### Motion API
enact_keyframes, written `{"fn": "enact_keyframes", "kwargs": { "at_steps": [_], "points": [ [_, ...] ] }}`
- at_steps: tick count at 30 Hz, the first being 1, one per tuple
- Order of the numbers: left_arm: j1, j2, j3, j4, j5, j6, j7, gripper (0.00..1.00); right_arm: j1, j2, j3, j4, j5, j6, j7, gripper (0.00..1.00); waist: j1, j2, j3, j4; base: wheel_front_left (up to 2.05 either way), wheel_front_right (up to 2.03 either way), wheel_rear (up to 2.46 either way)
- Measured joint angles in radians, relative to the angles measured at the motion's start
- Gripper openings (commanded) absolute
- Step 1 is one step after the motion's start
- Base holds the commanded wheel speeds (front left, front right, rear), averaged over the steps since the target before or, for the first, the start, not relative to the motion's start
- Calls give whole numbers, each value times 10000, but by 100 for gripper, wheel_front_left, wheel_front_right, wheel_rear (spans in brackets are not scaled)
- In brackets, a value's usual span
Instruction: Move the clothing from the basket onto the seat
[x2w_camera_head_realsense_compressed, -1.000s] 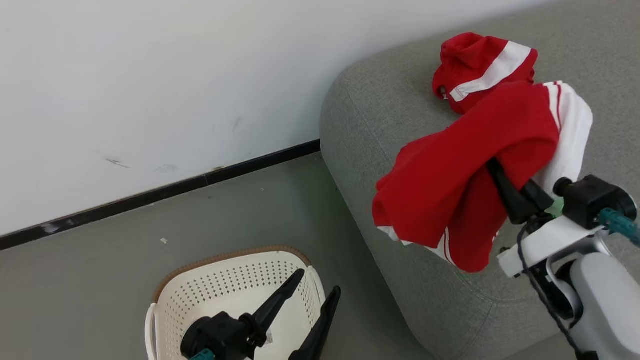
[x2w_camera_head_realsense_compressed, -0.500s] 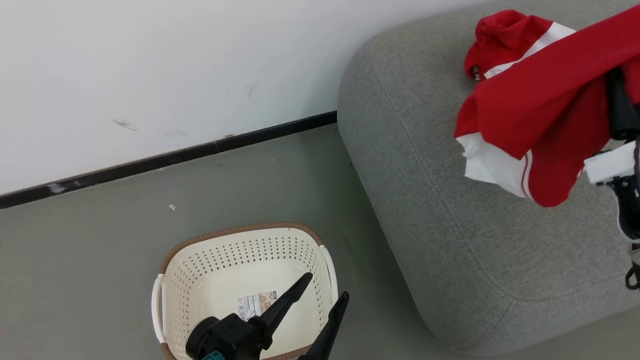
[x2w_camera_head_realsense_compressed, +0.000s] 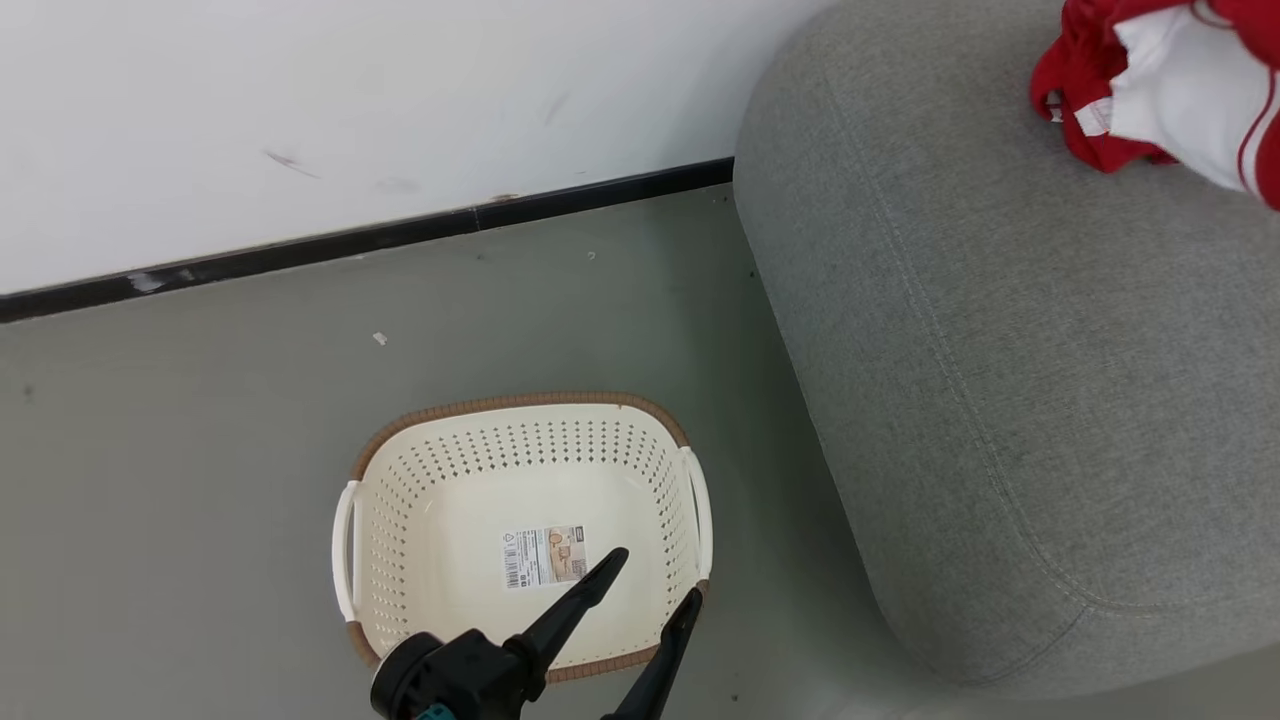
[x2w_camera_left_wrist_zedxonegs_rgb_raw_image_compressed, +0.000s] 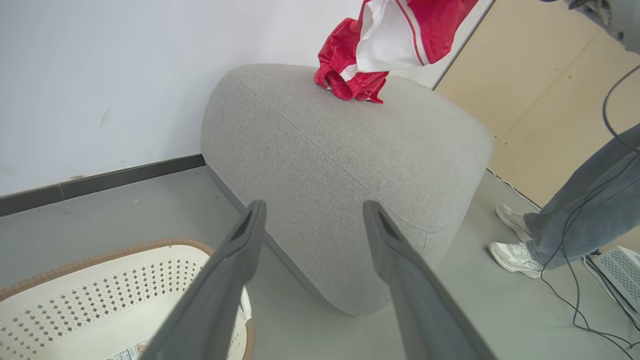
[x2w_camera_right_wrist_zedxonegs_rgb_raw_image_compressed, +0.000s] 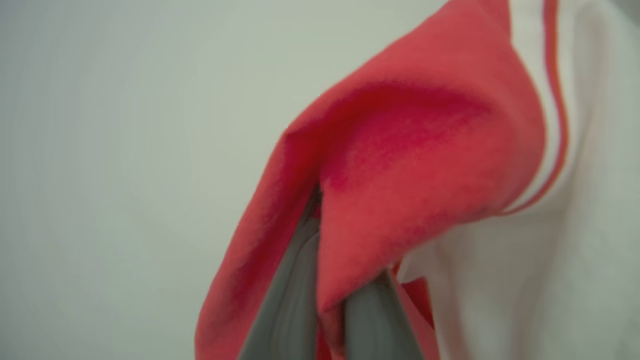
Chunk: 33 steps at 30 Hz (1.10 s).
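One piece of clothing (x2w_camera_left_wrist_zedxonegs_rgb_raw_image_compressed: 345, 75) is resting far right on the seat (x2w_camera_left_wrist_zedxonegs_rgb_raw_image_compressed: 340, 150), another pinched in the right gripper (x2w_camera_right_wrist_zedxonegs_rgb_raw_image_compressed: 320, 200) jaws; left gripper (x2w_camera_head_realsense_compressed: 657, 574) jaws are gaping near the basket (x2w_camera_head_realsense_compressed: 520, 400). Snagging on release could drag it off.

Soft, even light, faint shadows, no glare: the seat (x2w_camera_head_realsense_compressed: 1000, 350) looks crisp from the head, the clothing (x2w_camera_right_wrist_zedxonegs_rgb_raw_image_compressed: 400, 165) is smeared out of focus close to the right wrist camera, and the left wrist view bows at its edges.
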Motion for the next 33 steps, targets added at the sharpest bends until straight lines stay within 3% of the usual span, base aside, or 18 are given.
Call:
{"fn": "enact_keyframes", "kwargs": {
  "at_steps": [12,18,23,28,33],
  "points": [
    [-10,105,-309,-224,157,0,257,100,-1946,-579,-1323,1597,-581,-2,249,0,0,0,817,752,0,0,0],
    [-222,134,-297,-332,171,-4,265,100,-2892,-759,-1618,1776,-826,-2,247,0,0,0,1156,1103,0,0,0],
    [-329,150,-297,-364,171,-13,274,100,-3709,-1365,-2138,1841,-1114,-2,188,0,0,0,1401,1351,0,0,0],
    [-357,163,-301,-374,171,-46,353,100,-3972,-1778,-2656,2196,-1526,0,163,0,0,0,1640,1546,0,0,0],
    [-499,205,-309,-418,173,-100,439,100,-3680,-1781,-3214,2880,-1835,-2,161,0,0,0,1898,1688,0,0,0]
  ]
}}
